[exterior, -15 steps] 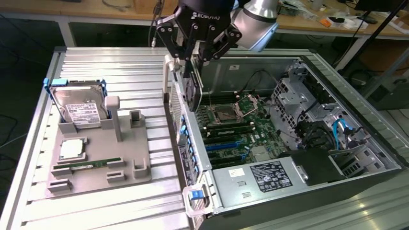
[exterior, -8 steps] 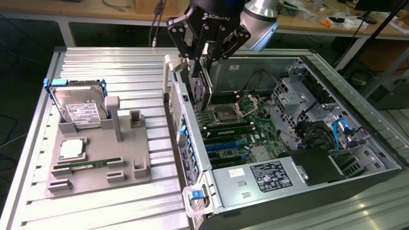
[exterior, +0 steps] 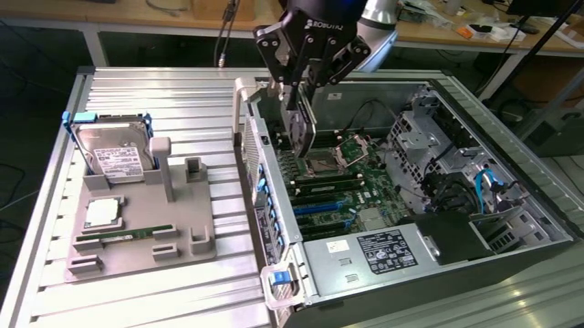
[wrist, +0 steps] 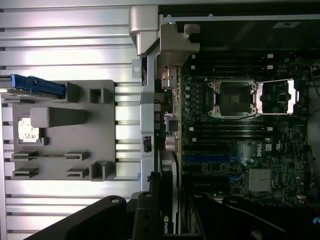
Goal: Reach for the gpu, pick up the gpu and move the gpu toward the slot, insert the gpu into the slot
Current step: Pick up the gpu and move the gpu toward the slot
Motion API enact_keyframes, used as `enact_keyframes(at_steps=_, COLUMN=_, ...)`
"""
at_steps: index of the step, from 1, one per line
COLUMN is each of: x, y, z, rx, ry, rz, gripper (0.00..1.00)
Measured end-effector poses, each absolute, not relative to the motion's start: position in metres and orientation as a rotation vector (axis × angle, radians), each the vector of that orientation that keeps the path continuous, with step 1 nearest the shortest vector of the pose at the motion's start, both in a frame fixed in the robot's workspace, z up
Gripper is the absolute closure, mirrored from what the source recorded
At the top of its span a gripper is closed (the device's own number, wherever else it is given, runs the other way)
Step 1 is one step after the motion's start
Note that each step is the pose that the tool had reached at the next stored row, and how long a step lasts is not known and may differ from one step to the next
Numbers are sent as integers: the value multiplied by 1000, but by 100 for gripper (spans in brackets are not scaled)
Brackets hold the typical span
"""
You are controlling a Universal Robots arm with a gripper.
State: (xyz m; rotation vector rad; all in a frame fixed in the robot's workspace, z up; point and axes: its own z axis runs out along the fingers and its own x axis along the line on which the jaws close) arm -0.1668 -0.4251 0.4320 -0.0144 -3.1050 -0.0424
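A: Where is the gpu (exterior: 304,133)?

B: Held on edge above the open case (exterior: 511,205), just beside the processor socket (exterior: 326,160), on the side toward the case's rear wall. The fingers (exterior: 290,82) of the gripper (exterior: 301,96) are clamped tight on the card's upper part.

A: Is it seated in the slot (exterior: 319,205)?

B: No. From the exterior view the blue slot lies bare on the motherboard, between the socket and the power supply (exterior: 383,249), apart from the card.

A: What does the wrist view add?

B: It looks straight down on the socket with its lid swung open. The slot is a long blue strip just past the black memory slots (wrist: 230,131) from the socket. The card shows as a thin edge with a green logo, between black fingers.

A: And outside the case?

B: The exterior view shows a hard drive (exterior: 114,157) upright in a grey holder (exterior: 137,239) on the counter (exterior: 182,96), well apart from the socket.
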Motion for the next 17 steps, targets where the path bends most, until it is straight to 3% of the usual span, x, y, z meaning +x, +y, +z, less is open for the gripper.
enact_keyframes(at_steps=17, x=-132, y=-425, z=432, rx=-10, ry=-3104, rz=-42, gripper=73)
